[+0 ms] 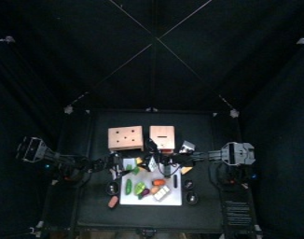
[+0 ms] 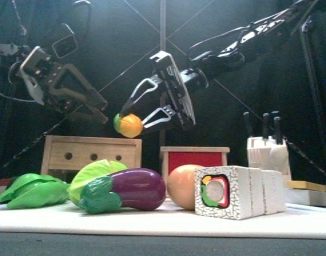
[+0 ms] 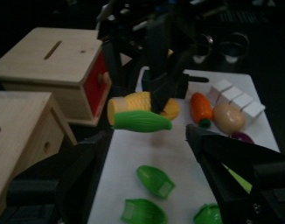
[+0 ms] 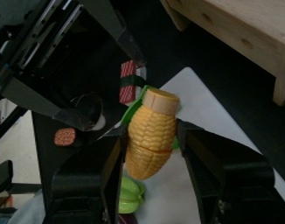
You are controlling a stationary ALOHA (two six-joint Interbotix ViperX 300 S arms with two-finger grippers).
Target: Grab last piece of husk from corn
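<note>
The corn (image 4: 153, 133) hangs in mid-air above the table, and we see it pinched between the two black jaws of the right gripper (image 4: 153, 140), which close on its sides near the middle of the right wrist picture. In the front view the cob (image 2: 128, 125) sits left of centre, about halfway up the frame, at the tip of the right arm's gripper (image 2: 142, 118) that slants down from the upper right. The husk (image 3: 145, 122), a bright green strip, still clings to the cob's underside in the left wrist picture, just below the yellow kernels at frame centre.

We find the left gripper (image 3: 151, 179) with its jaws spread wide, rising from the bottom edge of its own wrist picture, apart from the cob and holding nothing. In the front view that gripper (image 2: 56, 80) hangs in the upper left.

Loose green husk pieces (image 3: 156, 181) lie on the white mat (image 3: 115, 175) in the lower middle of the left wrist picture. In the front view a purple eggplant (image 2: 135, 188) and a green leafy toy (image 2: 35, 190) lie low on the left, a sushi roll block (image 2: 230, 192) low on the right. Two tan wooden boxes (image 1: 126, 138) stand near the top view's centre, above the mat.
</note>
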